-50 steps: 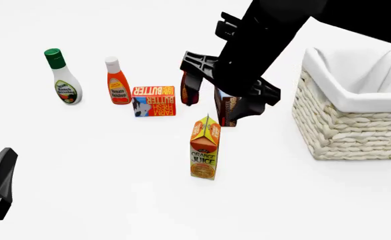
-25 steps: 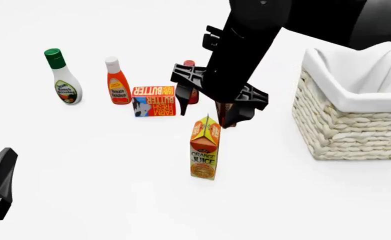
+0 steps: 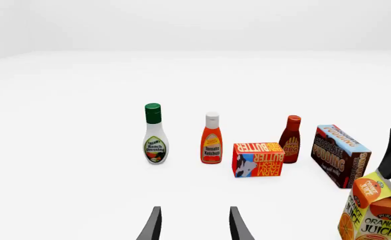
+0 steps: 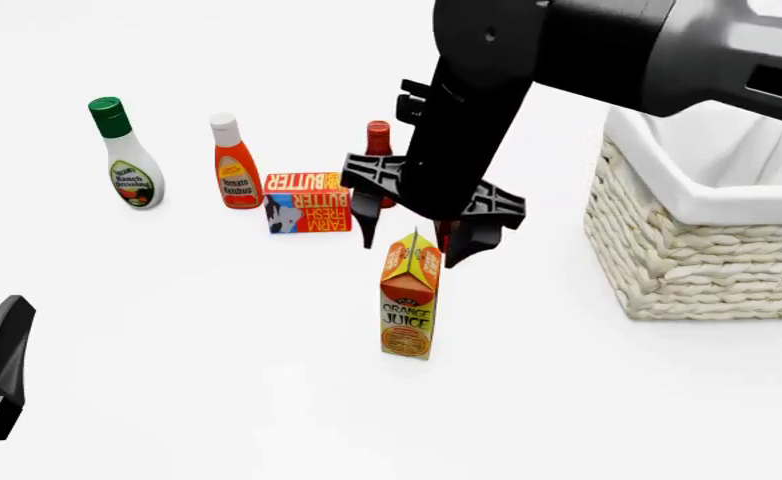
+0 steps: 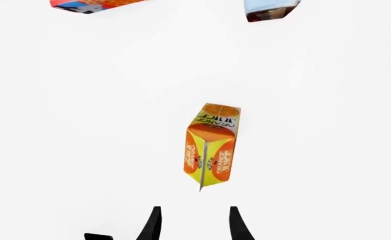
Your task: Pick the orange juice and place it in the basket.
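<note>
Below spread right fingers (image 5: 156, 223), orange juice (image 5: 210, 145) stands upright (gable visible in all views).

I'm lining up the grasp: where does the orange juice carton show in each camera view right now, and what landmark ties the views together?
Front view: orange juice stands upright near the centre, just below the right end effector.
Left wrist view: orange juice in the lower right corner, partly cut off.
Right wrist view: orange juice near the centre, seen from above, gable top facing the camera.
Shared landmark: the butter box.
</note>
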